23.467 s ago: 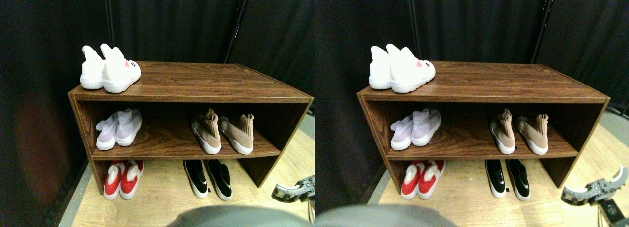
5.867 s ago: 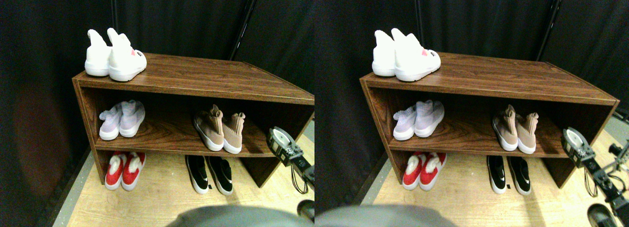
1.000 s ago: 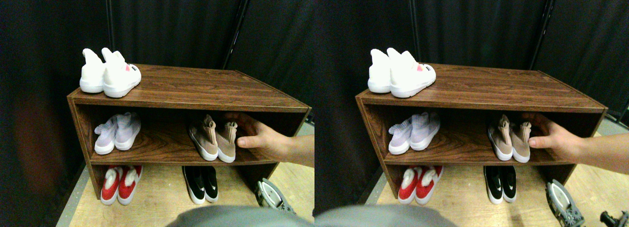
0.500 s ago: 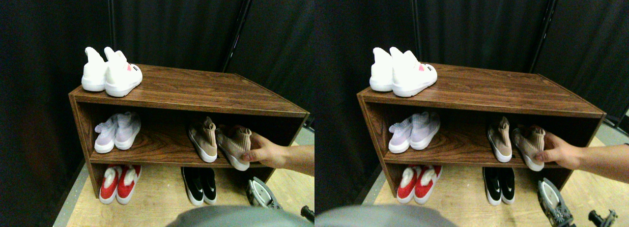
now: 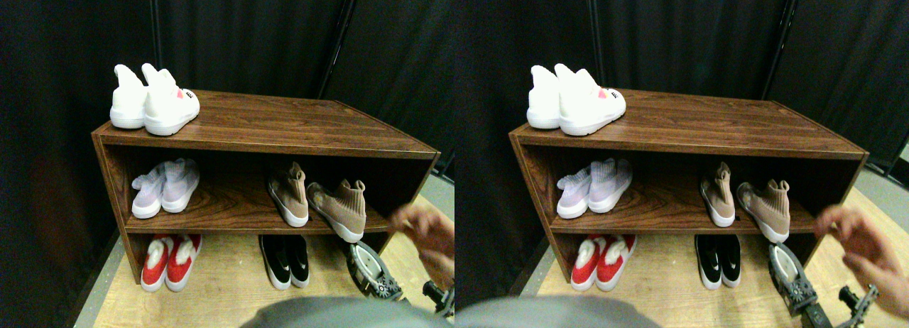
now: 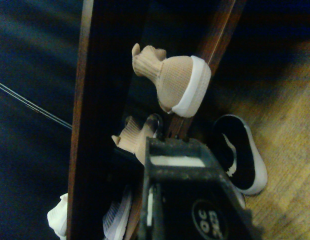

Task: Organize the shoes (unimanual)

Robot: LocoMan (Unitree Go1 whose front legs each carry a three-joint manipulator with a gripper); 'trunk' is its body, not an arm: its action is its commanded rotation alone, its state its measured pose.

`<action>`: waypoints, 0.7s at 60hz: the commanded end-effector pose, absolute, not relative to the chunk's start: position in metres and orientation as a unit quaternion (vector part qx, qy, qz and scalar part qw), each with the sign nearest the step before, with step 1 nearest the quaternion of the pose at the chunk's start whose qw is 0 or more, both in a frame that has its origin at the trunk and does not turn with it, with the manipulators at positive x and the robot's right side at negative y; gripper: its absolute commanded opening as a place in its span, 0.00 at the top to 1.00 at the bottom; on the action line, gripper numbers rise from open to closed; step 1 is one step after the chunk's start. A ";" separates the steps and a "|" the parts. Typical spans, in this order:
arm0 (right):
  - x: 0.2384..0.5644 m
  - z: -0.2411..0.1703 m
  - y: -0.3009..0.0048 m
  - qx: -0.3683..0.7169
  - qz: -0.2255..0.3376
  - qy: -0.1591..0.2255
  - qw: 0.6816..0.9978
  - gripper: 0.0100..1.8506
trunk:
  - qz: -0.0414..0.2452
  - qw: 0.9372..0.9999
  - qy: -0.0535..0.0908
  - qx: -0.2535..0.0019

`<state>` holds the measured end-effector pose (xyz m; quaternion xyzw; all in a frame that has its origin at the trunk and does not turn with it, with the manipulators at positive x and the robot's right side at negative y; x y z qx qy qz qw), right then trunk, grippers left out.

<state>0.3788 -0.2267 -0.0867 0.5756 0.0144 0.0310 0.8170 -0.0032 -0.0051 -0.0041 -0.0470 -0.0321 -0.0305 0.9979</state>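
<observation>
- Shoes in question were the tan knit pair on the middle shelf (image 5: 213, 218) of the wooden rack (image 5: 284, 126); the right tan shoe (image 5: 339, 209) lay skewed, its white-soled heel overhanging the shelf's front edge, apart from the left tan shoe (image 5: 289, 195), which sat square and pointing inward.
- Right tool (image 5: 371, 265) hung low in front of the rack, just below the overhanging heel; whether its jaws were apart or together could not be told from either view.
- A person's hand (image 5: 429, 232), blurred, was near the rack's right end, clear of the shoes.
- Judged step: bring the skewed shoe back beside its mate. Advised approach: wait until the hand is clear, rise to shelf level, meet the shoe at its firm sole or heel and not the soft collar, then push or carry it inward and turn it parallel to the mate without knocking that one.
- Black slip-ons (image 5: 285, 260), smooth, low, white-soled, stood paired on the floor beneath.
- Tan uppers were ribbed knit with a sock-like high ankle, likely to crumple under a pinch; the soles looked smooth and stiffer.
- Farther left: red shoes (image 5: 165, 260) with pale fuzzy lining on the floor, pale knit shoes (image 5: 160, 189) on the shelf.
- White shoes (image 5: 153, 102), peaked at the heel, stood on the rack's top, glossy wood-grain laminate.
</observation>
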 end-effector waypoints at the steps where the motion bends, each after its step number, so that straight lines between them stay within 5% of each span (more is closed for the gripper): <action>1: 0.379 -0.078 -0.227 0.582 0.037 0.000 0.813 0.97 | -0.029 0.998 -0.023 -0.058; 42: 0.380 -0.079 -0.227 0.576 0.037 0.002 0.816 0.97 | -0.029 0.998 -0.016 -0.060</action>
